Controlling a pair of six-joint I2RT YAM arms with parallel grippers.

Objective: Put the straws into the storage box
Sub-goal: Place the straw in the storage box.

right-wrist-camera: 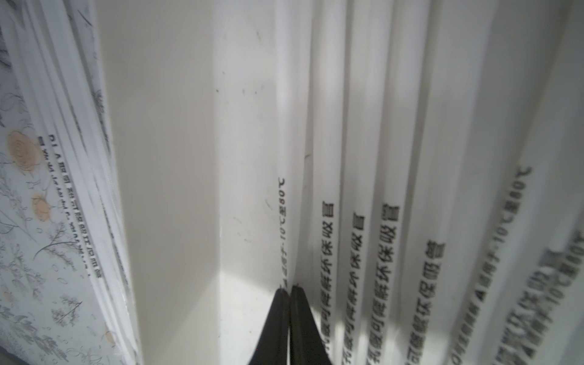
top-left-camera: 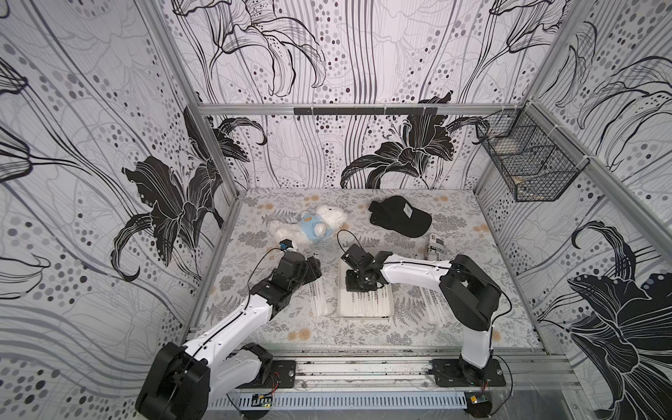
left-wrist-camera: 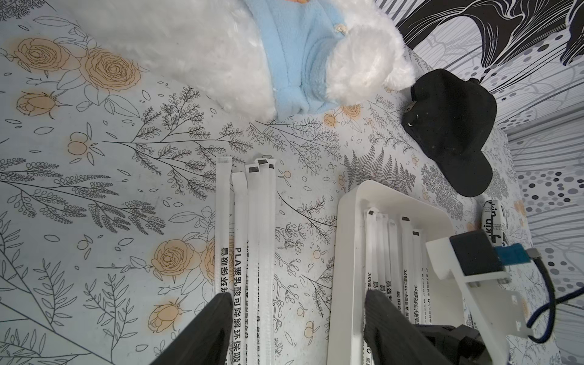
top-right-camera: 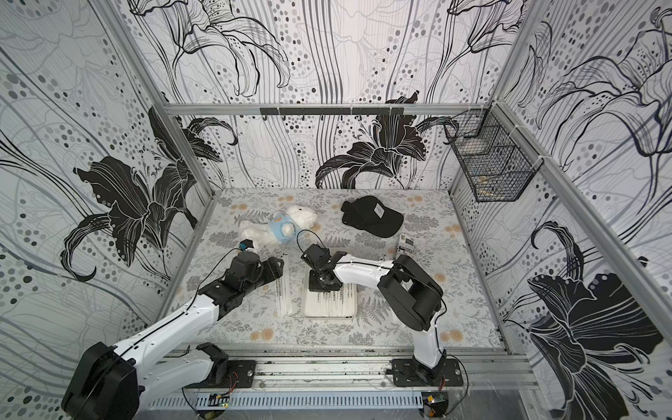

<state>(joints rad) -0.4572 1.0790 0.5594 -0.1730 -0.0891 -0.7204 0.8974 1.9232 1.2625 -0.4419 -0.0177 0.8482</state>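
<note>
Straws (right-wrist-camera: 357, 189) at the right pincer (right-wrist-camera: 289, 289): a row lies lengthwise, side by side, on the floor of the storage box (right-wrist-camera: 164, 189). The pincer's tips meet right at the outermost one, next to the box's long wall (whether any wrapper is nipped between them I cannot tell).
Right pincer: closed tight, pointing down into the far half of the box in both top views.
Storage box: shallow white tray, flat on the bench (top-left-camera: 291, 334) between the two arms. The straws cover most of its floor, with a narrow bare strip along the wall on the left arm's side.
Left pincer (left-wrist-camera: 297, 294): wide open, holding nothing. In its wrist view one finger shows in front of the loose straws (left-wrist-camera: 246, 237), the other in front of the straws in the box.
Loose straws: a small bundle, touching one another, on the bench just beside the box and parallel to it, on the left arm's side (black end marks at the far ends).
Second loose group (top-left-camera: 434, 305): on the bench at the box's other side, slightly fanned, partly hidden under the right arm.
In the way: the right forearm reaches across that side of the box.
Plush bear (top-left-camera: 309, 227): white, pale blue top, lying beyond the left pincer.
Black cap (top-left-camera: 400, 216): farther back, apart from the box.
White packet (top-left-camera: 435, 247): short, black print, near the cap's brim.
Wire basket (top-left-camera: 527, 160): hung on the right wall, well apart (contents unclear).
</note>
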